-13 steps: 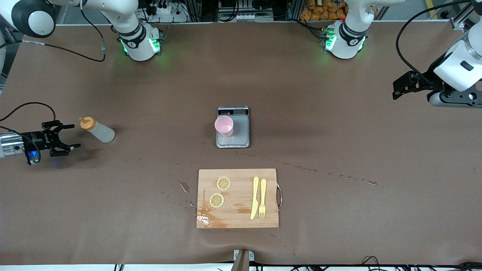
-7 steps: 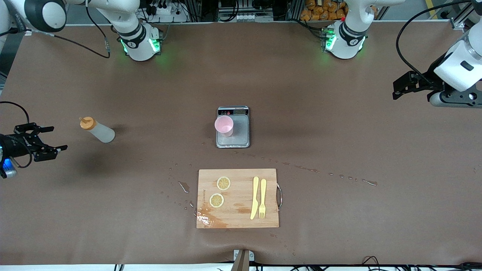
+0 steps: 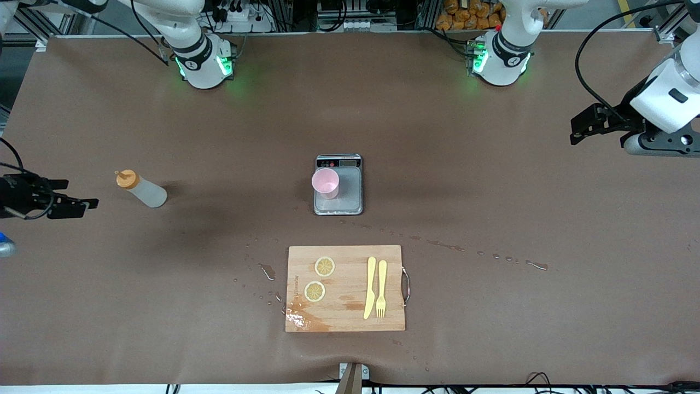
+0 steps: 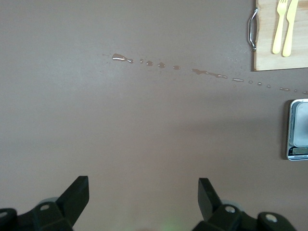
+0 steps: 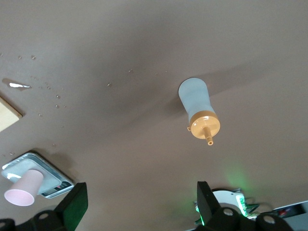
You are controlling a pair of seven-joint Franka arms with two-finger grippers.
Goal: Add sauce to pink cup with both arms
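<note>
I see my right pincer (image 3: 76,201) has backed away from the sauce (image 3: 141,189), fingers spread and empty. The sauce stands on the desk (image 3: 492,219), well apart from the pink cup (image 3: 325,183) on the scale (image 3: 339,185). Left pincer (image 3: 588,127) waits open, empty, near the desk's edge.

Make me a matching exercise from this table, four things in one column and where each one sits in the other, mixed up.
Things:
1. pink cup
2. fork
3. sauce bottle
4. left gripper

Places:
A. on the cutting board
B. on the scale
C. up over the left arm's end of the table
D. on the table toward the right arm's end

Pairs: 1-B, 2-A, 3-D, 4-C
</note>
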